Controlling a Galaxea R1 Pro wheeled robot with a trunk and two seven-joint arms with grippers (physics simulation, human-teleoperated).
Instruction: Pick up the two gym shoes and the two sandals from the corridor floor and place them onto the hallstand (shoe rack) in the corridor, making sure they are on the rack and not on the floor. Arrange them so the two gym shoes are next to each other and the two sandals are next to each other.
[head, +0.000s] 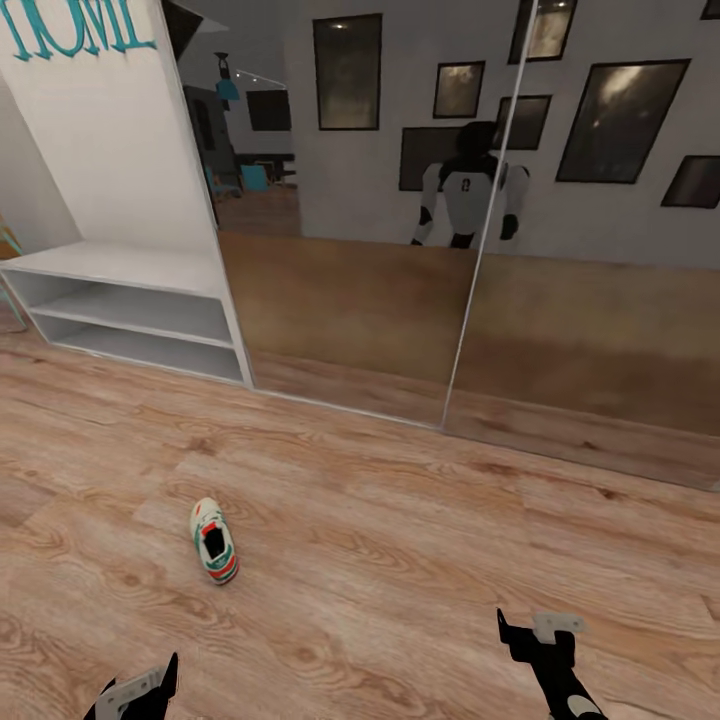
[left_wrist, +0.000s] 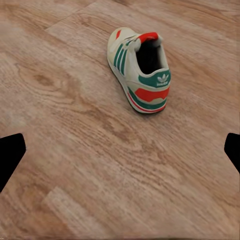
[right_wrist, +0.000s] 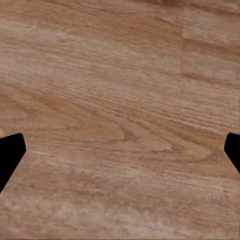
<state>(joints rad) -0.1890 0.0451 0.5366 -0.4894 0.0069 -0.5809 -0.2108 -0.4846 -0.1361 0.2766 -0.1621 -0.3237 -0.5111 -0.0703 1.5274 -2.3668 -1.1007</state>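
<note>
One gym shoe (head: 214, 540), white with green stripes and a red-orange heel, lies upright on the corridor floor (head: 400, 560). In the left wrist view the same gym shoe (left_wrist: 141, 70) sits ahead of my left gripper (left_wrist: 120, 155), heel toward the camera, apart from the fingers. That left gripper (head: 140, 690) hangs open, low over the planks, nearer me than the shoe. My right gripper (head: 540, 628) is open too, with bare floor (right_wrist: 120, 100) between its fingers. The light-grey hallstand (head: 120, 268) stands at the far left, its top and shelves bare. The sandals and the second gym shoe are out of view.
Tall mirrored sliding doors (head: 360, 300) run along the far wall right of the hallstand and reflect my own body (head: 468, 190) and framed pictures. A white panel with teal letters (head: 90, 100) rises behind the hallstand. Wood flooring stretches wide around the shoe.
</note>
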